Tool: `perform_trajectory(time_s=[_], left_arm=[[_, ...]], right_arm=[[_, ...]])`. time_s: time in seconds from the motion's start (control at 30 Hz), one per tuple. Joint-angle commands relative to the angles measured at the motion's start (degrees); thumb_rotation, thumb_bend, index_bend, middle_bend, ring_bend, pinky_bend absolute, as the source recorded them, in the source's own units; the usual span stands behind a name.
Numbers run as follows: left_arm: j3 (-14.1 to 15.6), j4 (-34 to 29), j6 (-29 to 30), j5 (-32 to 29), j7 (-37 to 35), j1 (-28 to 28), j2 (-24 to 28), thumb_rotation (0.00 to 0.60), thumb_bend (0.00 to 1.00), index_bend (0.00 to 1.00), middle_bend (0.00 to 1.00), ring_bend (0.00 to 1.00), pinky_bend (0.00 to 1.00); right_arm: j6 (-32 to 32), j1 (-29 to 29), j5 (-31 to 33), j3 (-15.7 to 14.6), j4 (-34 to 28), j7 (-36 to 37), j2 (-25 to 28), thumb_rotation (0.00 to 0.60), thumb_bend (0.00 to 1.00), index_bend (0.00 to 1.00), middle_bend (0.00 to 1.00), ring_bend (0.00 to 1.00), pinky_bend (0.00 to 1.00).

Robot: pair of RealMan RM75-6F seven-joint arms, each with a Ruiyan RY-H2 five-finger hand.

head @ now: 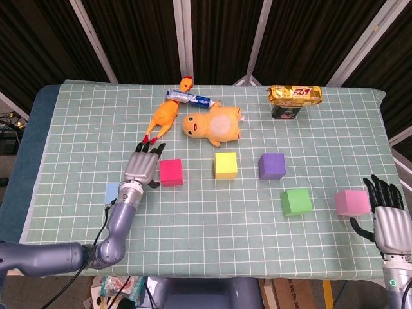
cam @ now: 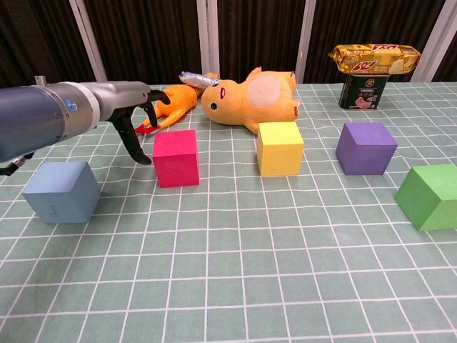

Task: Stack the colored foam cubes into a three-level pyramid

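Several foam cubes lie apart on the green grid cloth: magenta-red (head: 171, 172) (cam: 176, 157), yellow (head: 226, 165) (cam: 279, 147), purple (head: 271, 165) (cam: 365, 147), green (head: 296, 201) (cam: 430, 196), pink (head: 351, 202) and light blue (head: 112, 192) (cam: 62, 191). My left hand (head: 143, 167) (cam: 136, 107) hovers open just left of the magenta-red cube, fingers spread, holding nothing. My right hand (head: 388, 215) is open at the table's right front edge, just right of the pink cube. The left forearm hides most of the blue cube in the head view.
An orange plush toy (head: 212, 126) (cam: 248, 98), a rubber chicken (head: 164, 118) (cam: 171, 106) and a tube (head: 189, 98) lie behind the cubes. A gold snack pack on a dark tin (head: 293, 101) (cam: 373, 70) stands at the back right.
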Motion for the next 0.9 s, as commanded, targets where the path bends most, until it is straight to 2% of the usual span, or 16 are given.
perform_trajectory(time_s=[0.03,0.57,0.9], left_arm=[[0.31,0.95,-0.34,-0.14,-0.59,-0.72,-0.78,0.6,0.25,0.01,0.23,0.01,0.05],[1.48,4.5,-0.8,-1.28,-1.87,-3.76,-3.32,0.6,0.41,0.04,0.27,0.01,0.05],[1.66,5.12,-1.0,0.57,-3.97,-4.41,-3.53,0.6,0.42,0.05,0.28,0.02,0.05]], right_arm=[[-0.03,-0.02,0.05,0.0,-0.11,0.11,0.03,0.6,0.29,0.0,0.0,0.0,0.0],[-0.46,0.01,0.6,0.05,-0.57,0.62,0.18,0.6,0.29,0.0,0.0,0.0,0.0],[-0.55,0.03,0.85,0.11,-0.7,0.57,0.17,0.6,0.29,0.0,0.0,0.0,0.0]])
